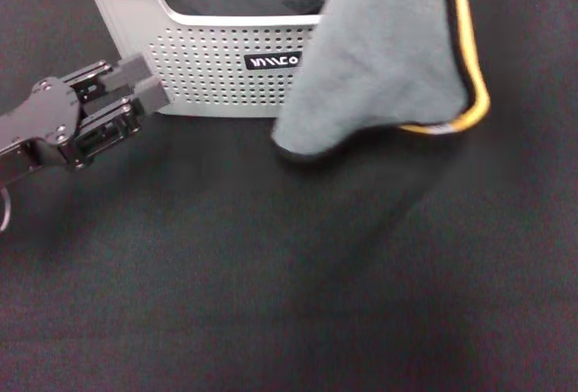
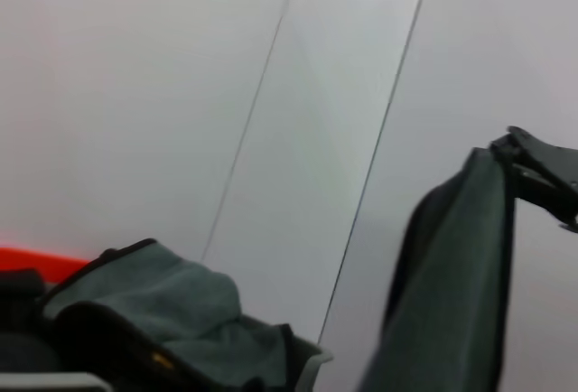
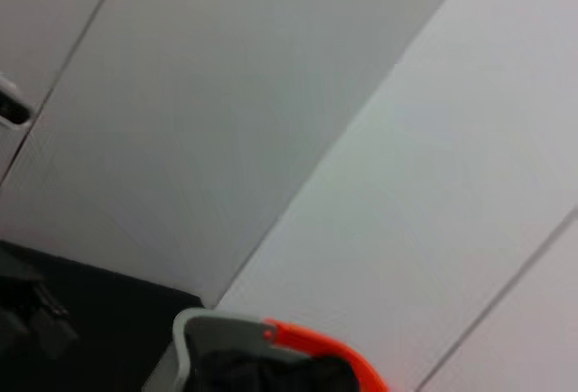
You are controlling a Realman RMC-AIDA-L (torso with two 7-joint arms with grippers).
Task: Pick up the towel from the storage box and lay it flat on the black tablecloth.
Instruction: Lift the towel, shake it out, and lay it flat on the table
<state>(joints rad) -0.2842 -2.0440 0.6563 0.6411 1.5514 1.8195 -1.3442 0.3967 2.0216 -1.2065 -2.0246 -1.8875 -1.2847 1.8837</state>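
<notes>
Towel [image 1: 384,58] hangs from right gripper [image 2: 533,171], jaws clamped on it; may drop bunched. Left gripper [image 1: 144,89] jaws part open.

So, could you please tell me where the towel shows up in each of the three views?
Head view: the towel hangs grey face out at upper right, in front of the storage box.
Left wrist view: it hangs at the right edge, held by the right hand.
Right wrist view: not visible.
Shared landmark: the storage box rim.
</notes>
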